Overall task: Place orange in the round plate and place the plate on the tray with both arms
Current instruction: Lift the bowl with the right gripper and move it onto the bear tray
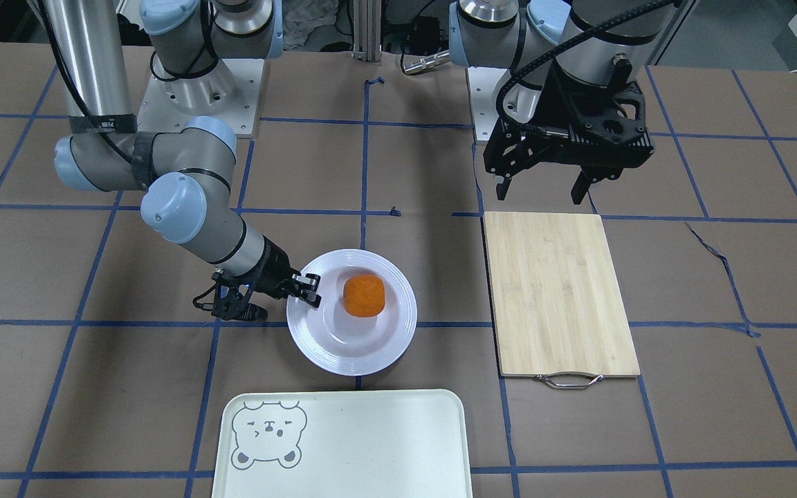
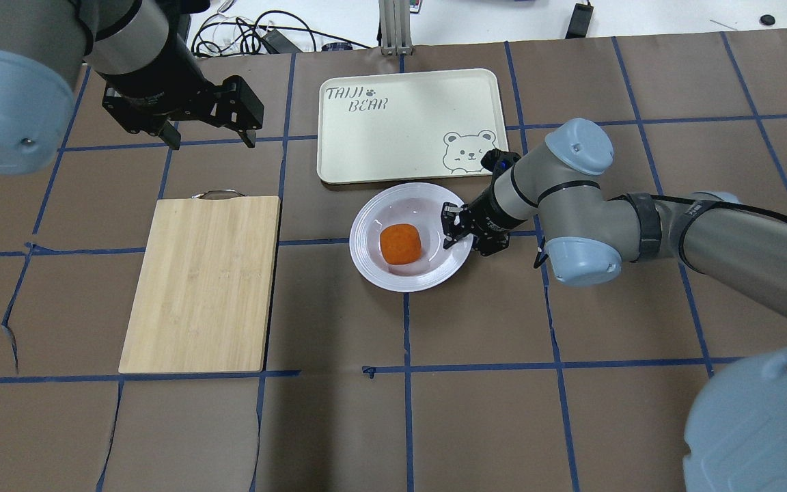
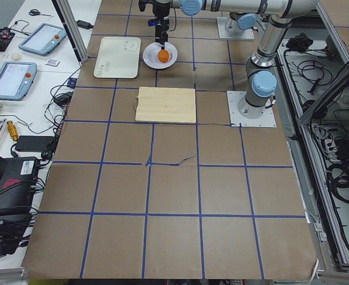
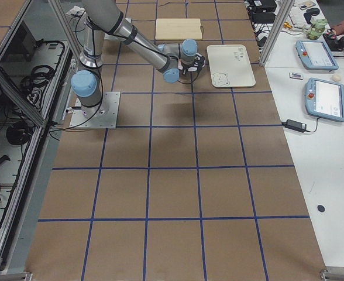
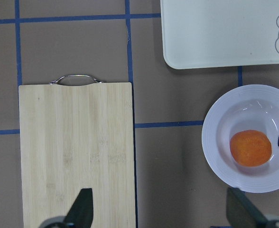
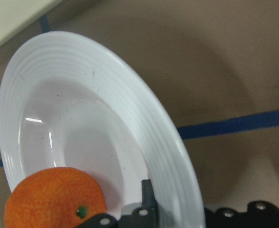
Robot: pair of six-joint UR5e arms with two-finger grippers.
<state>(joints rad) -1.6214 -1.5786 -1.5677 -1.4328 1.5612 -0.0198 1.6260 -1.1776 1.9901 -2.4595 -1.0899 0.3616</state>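
The orange (image 1: pixel 364 295) lies in the sunken centre of the white round plate (image 1: pixel 371 356), which sits just short of the cream tray (image 1: pixel 371 443) with the bear drawing. My right gripper (image 1: pixel 312 290) reaches in low from the side and is shut on the plate's rim. In the right wrist view one finger (image 6: pixel 148 197) rests inside the plate (image 6: pixel 130 104) beside the orange (image 6: pixel 54 197), and the other sits outside the rim. My left gripper (image 2: pixel 212 133) hangs open and empty, well above the table and away from the plate (image 2: pixel 393 277).
A bamboo cutting board (image 2: pixel 202 280) with a metal handle lies on the left arm's side, below the left gripper (image 5: pixel 161 211). The tray (image 2: pixel 400 130) is bare. Brown paper with blue tape lines covers the table. Both arm bases stand at the robot's edge.
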